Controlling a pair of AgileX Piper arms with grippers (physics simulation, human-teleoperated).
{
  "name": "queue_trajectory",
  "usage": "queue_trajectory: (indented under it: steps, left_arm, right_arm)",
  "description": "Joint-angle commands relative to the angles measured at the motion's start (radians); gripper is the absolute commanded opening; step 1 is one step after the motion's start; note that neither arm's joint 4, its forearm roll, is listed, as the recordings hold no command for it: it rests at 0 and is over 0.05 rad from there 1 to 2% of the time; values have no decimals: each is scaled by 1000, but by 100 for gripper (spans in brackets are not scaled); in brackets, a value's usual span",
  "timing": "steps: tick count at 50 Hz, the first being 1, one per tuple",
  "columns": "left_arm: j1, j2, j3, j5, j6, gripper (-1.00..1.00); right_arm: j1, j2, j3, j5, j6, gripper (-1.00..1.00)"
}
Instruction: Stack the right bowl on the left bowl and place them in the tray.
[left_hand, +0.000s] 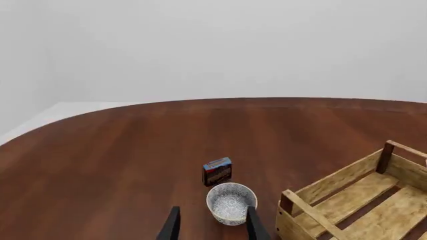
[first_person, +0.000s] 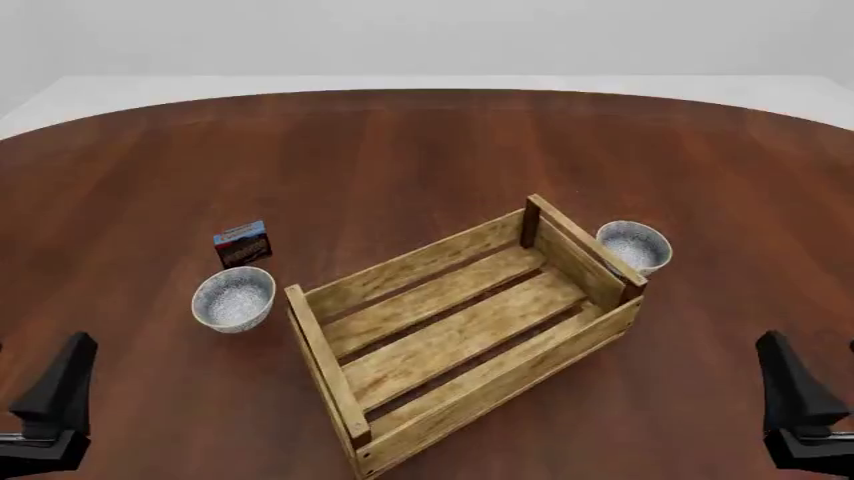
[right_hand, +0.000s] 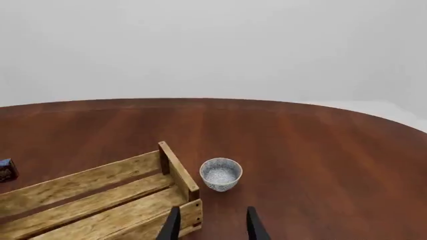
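Two speckled bowls, left bowl (first_person: 234, 298) and right bowl (first_person: 633, 246), one tray (first_person: 461, 330), one small red-blue box (first_person: 242, 243), one table (first_person: 400, 150), two grippers, left gripper (first_person: 54, 400) and right gripper (first_person: 801, 400).

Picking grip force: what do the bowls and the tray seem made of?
Left bowl and right bowl: likely glazed ceramic, with a speckled grey-white, faintly glossy surface. Tray: unfinished light wood, with visible grain, slats and darker corner posts.

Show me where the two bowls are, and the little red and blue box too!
left bowl (first_person: 234, 298): front view, on its speckled inside.
right bowl (first_person: 633, 245): front view, on its speckled inside.
small red-blue box (first_person: 243, 243): front view, on its front face.
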Motion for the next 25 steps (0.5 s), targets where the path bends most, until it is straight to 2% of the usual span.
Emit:
queue_trajectory:
  steps: [1,3,5,7,8,9,11,13,16,17,21,24,25]
  left_arm:
    - [-9,0,-5,2,8,100]
    - [-13,-1,-6,2,10,100]
    - [-15,-1,-6,1,9,100]
    - [-15,-1,-7,1,8,100]
    - [-16,-1,-7,0,7,100]
    - [-16,-2,-9,0,10,100]
    - [-21,-2,-9,-1,11,100]
    - [-28,-2,-7,-2,14,100]
    - [-32,-2,-5,-3,10,100]
    - [-31,-2,-4,-5,10,100]
    - [-31,-2,-6,-3,7,100]
    - [-34,-2,-5,-5,4,100]
    - [-34,-2,-3,-5,4,100]
  right_arm:
    - [-20,77,-22,-29,8,100]
    - [-23,123,-32,-50,24,100]
    - [-73,174,-41,-80,21,100]
    - [-72,224,-52,-98,17,100]
    - [-79,270,-64,-113,36,100]
    - [-86,337,-80,-131,31,100]
    - [-58,370,-103,-128,17,100]
    - [-53,411,-133,-122,40,100]
    - [-66,485,-180,-122,0,100]
    - [-75,539,-201,-124,4,100]
    - [-65,558,-265,-83,-15,100]
    - [-74,644,-320,-74,-41,100]
    - [-78,722,-350,-70,-24,100]
